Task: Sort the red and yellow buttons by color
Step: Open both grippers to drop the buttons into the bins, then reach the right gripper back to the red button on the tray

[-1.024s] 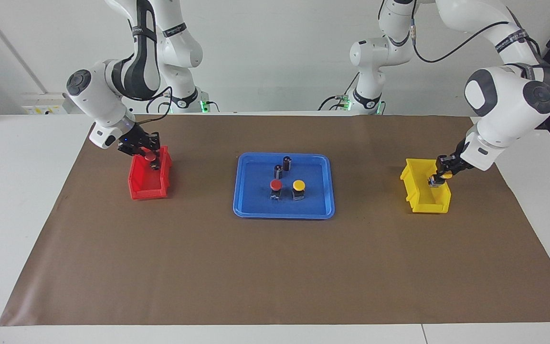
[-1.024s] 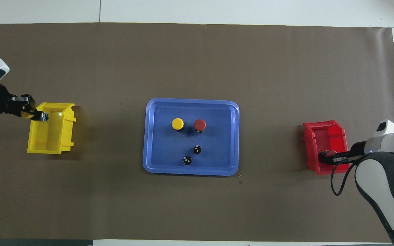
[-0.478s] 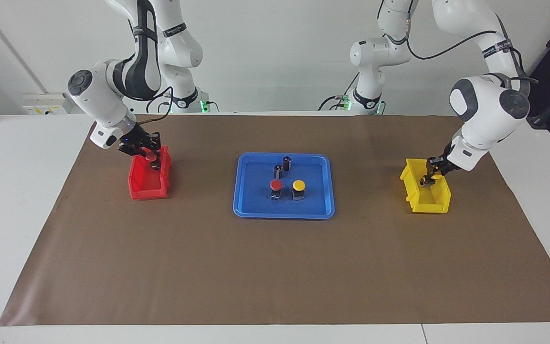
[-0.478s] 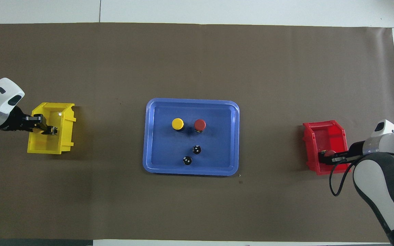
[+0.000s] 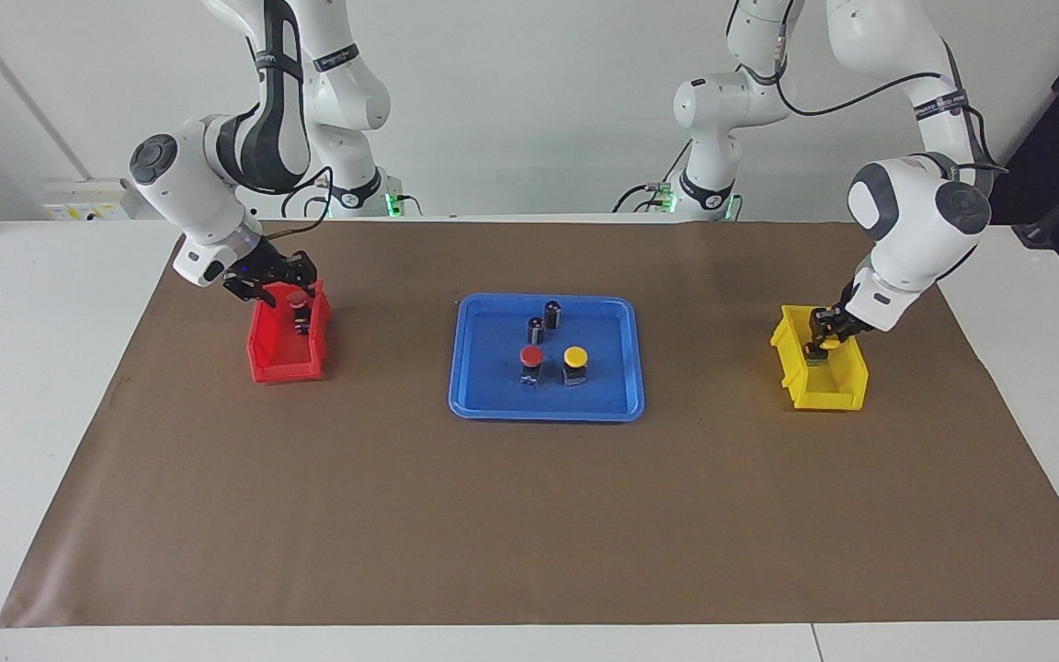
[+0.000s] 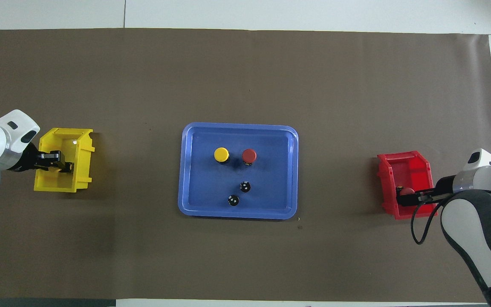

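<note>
We hold our left hand (image 5: 819, 342) closed on a yellow button (image 5: 825, 345) inside the yellow bin (image 5: 847, 384), while our right hand (image 5: 290, 287), apparently opening, drops a red button (image 5: 296, 298) into the red bin (image 5: 279, 354), matching colors.

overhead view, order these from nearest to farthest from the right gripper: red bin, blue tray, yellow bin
1. red bin, at the right arm's end of the table; the right gripper is over it, by a red button.
2. blue tray, mid-table.
3. yellow bin, at the left arm's end, under the left gripper.
</note>
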